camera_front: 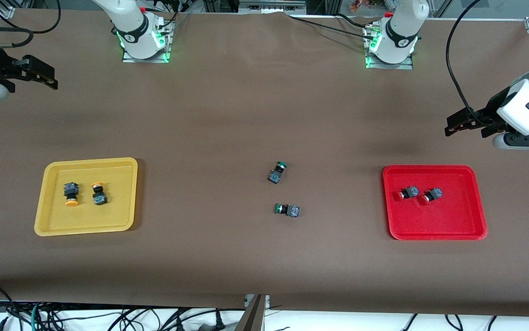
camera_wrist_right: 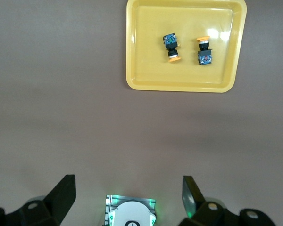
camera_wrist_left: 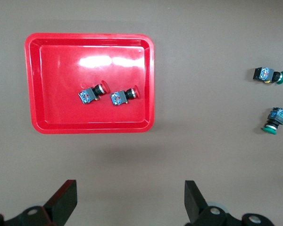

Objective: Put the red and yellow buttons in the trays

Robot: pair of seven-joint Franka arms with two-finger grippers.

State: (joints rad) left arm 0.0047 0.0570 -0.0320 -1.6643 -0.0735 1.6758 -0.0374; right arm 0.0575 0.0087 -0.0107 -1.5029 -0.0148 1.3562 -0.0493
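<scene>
Two yellow-capped buttons (camera_front: pixel 71 193) (camera_front: pixel 99 193) lie in the yellow tray (camera_front: pixel 122 184) toward the right arm's end of the table. They also show in the right wrist view (camera_wrist_right: pixel 171 46) (camera_wrist_right: pixel 204 51) in that tray (camera_wrist_right: pixel 146 47). Two red-capped buttons (camera_front: pixel 407 193) (camera_front: pixel 431 196) lie in the red tray (camera_front: pixel 457 216) toward the left arm's end, and show in the left wrist view (camera_wrist_left: pixel 93 92) (camera_wrist_left: pixel 124 96) in that tray (camera_wrist_left: pixel 52 61). My left gripper (camera_front: pixel 451 125) (camera_wrist_left: pixel 130 197) is open and empty, high over bare table. My right gripper (camera_front: pixel 48 76) (camera_wrist_right: pixel 129 195) is open and empty, high over bare table.
Two green-capped buttons (camera_front: pixel 277 172) (camera_front: pixel 287 210) lie on their sides mid-table between the trays, and show in the left wrist view (camera_wrist_left: pixel 270 75) (camera_wrist_left: pixel 275 119). The right arm's base (camera_wrist_right: pixel 130 212) shows under the right gripper. Brown cloth covers the table.
</scene>
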